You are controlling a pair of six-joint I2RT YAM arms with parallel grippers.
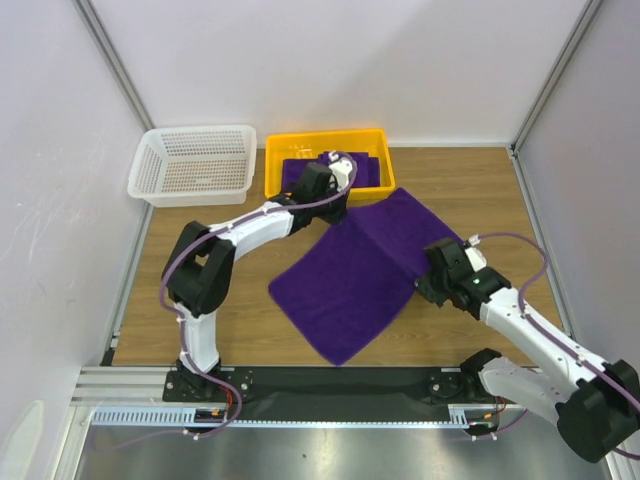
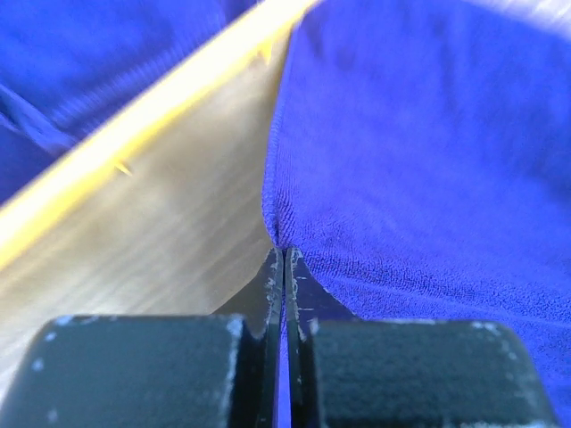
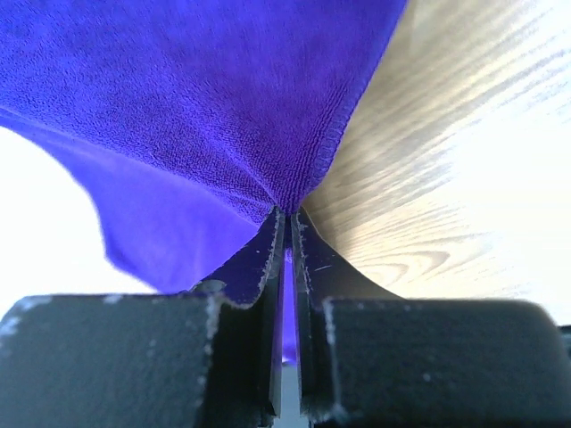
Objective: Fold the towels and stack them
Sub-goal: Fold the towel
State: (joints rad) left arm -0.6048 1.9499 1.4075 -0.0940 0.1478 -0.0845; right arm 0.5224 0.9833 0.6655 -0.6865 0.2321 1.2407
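Purple terry is in both tools. White basket (image 1: 195, 163) sits well off to the left of the L gripper (image 2: 283, 253), untouched. Yellow tray (image 1: 325, 134) lies just beyond that gripper, with a folded towel (image 1: 295, 172) inside. L jaws are pressed together on the middle of the far-left edge of the spread towel (image 1: 350, 275), pinching right at the hem, tray rim just ahead-left of the tips. Cloth runs from there across the table (image 1: 480, 195) to the R gripper (image 3: 287, 214), jaws clamped on the middle of the opposite edge w/ only a thin sliver of fabric between them. Risks, as I judge: both pinches are shallow, so a quick lift or the arms pulling apart could slip an edge out. The L edge, raised so near the tray, could snag the rim or drag the folded towel. Uneven height btwn arms would skew the fold. Pose: L arm stretched long fwd, wrist angled down at the table. R arm is bent, reaching inward-left, wrist low over the wood.
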